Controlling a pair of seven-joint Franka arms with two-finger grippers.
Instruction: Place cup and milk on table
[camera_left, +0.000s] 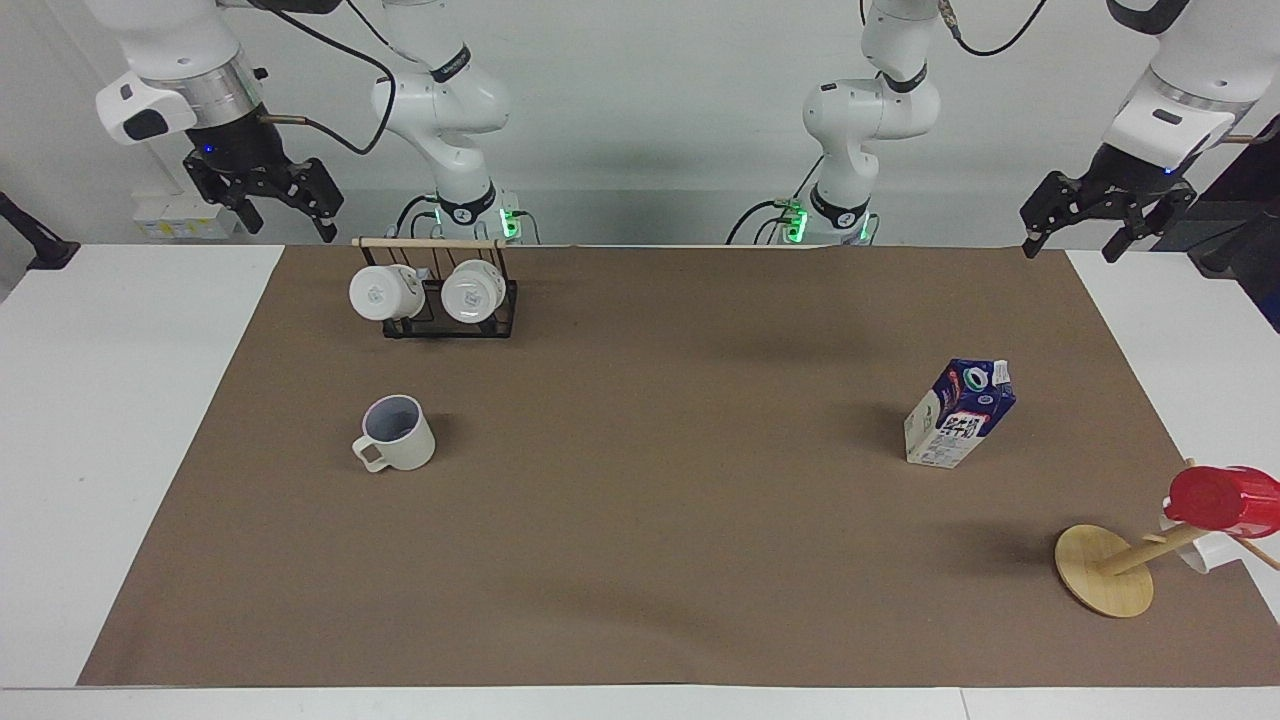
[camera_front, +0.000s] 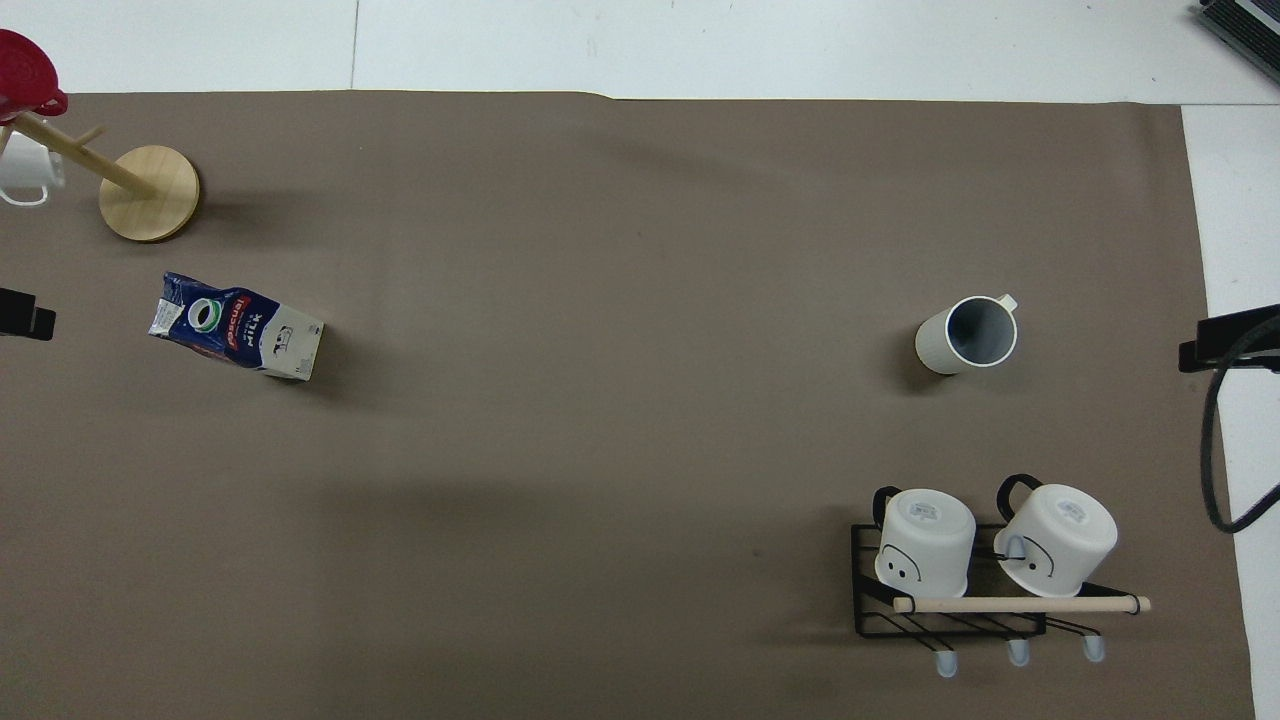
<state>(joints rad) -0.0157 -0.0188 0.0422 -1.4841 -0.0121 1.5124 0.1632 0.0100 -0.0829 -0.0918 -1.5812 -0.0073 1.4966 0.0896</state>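
I count one small cream-white mug with a loop handle (camera_left: 397, 434), one dark blue and white gable-top milk carton (camera_left: 958, 414), two white mugs with printed round bases (camera_left: 430, 291) on one black wire rack (camera_left: 450, 322), one glossy red cup (camera_left: 1222, 499) and one wooden peg stand (camera_left: 1105, 570) at four o'clock.
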